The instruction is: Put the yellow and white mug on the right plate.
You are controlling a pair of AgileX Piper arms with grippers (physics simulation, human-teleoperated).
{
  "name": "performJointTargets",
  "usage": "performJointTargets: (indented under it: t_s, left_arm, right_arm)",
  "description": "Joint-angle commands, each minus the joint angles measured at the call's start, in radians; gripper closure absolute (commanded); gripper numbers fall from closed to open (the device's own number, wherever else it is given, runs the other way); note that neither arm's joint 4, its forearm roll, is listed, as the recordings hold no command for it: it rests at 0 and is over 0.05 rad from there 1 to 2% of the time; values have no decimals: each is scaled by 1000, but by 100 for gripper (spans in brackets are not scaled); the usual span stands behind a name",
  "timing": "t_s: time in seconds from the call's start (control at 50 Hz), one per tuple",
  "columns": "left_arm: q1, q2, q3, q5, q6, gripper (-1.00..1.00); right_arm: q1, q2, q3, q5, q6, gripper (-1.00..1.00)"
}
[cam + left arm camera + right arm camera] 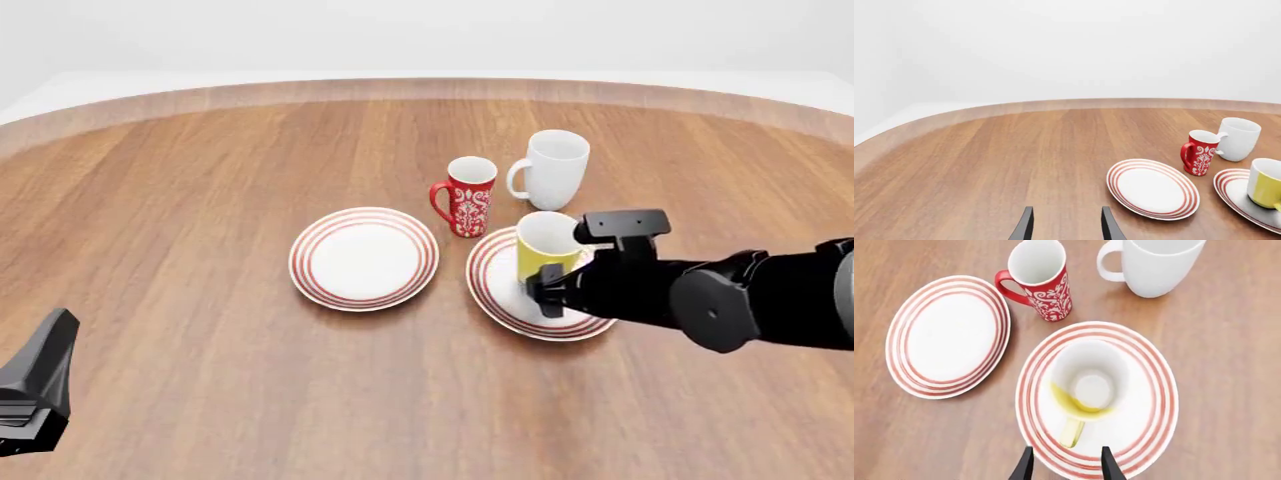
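- your right wrist view looks straight down into the yellow and white mug (1089,382), showing its white inside; the front view shows its yellow wall (545,247) instead, partly behind the arm
- the mug stands upright on the right plate (1151,390), long axis vertical, handle pointing back toward your right gripper (1066,462)
- that gripper hangs just above the handle, fingers parted and holding nothing
- your left gripper (1065,225) is spread too, over bare table (987,170), well apart from the crockery
- you have three mugs: yellow, red mug (467,195), white mug (553,168); and two plates, counting the left plate (364,257)
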Motion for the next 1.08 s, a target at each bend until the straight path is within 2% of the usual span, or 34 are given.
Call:
performJointTargets:
  t_s: [0.02,0.08,0.16,0.42,0.82,1.08]
  left_arm:
    - [0,0,0,0,0,-100]
    - [0,0,0,0,0,-100]
    - [0,0,0,0,0,-100]
    - [0,0,0,0,0,-100]
    - [0,0,0,0,0,-100]
    - [0,0,0,0,0,-100]
  right_arm:
    - [-7,-75,14,35,-11,-100]
    - [-8,-112,6,70,-13,-100]
    - [-8,-123,20,58,-14,-100]
    - [-10,-197,19,103,-21,-100]
    - [-14,-376,0,234,-50,-100]
    - [-9,-482,5,292,-47,-100]
